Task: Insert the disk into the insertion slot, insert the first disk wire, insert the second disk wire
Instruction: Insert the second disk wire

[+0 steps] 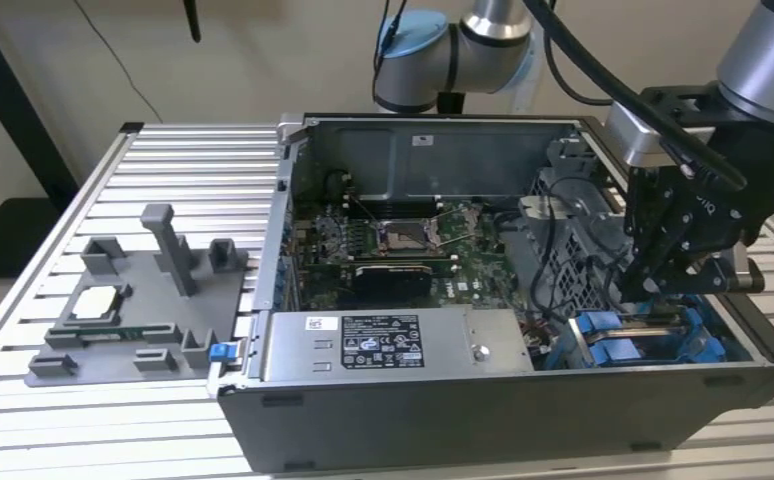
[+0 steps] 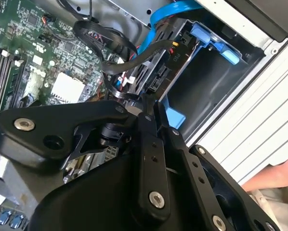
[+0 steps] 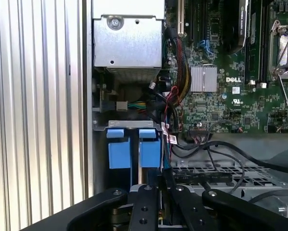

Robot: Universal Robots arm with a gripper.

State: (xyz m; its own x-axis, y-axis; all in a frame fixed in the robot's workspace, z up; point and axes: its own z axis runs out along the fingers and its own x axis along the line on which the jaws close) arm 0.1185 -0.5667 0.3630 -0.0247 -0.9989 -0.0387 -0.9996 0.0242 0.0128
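— Where do we find the gripper (image 1: 665, 290)?

— Down inside the open computer case (image 1: 494, 420), at the corner toward the exterior view's right, just above the blue plastic of the insertion slot (image 1: 647, 338). In the second wrist view its dark fingers (image 2: 149, 144) stand close together, nearly touching, with a black wire (image 2: 139, 57) running just past their tips; we cannot tell whether they pinch it.

— And the disk?

— In the second wrist view we see the disk (image 2: 156, 72) sitting in the bay, its blue frame clear of the case wall (cables reach its exposed end). In the first wrist view the slot's blue side pieces (image 3: 119, 154) lie beside the grey power-supply box (image 3: 127, 41).

— Anything outside the case?

— A grey fixture (image 1: 134, 310) on the slatted table (image 1: 40, 400), well apart from the arm
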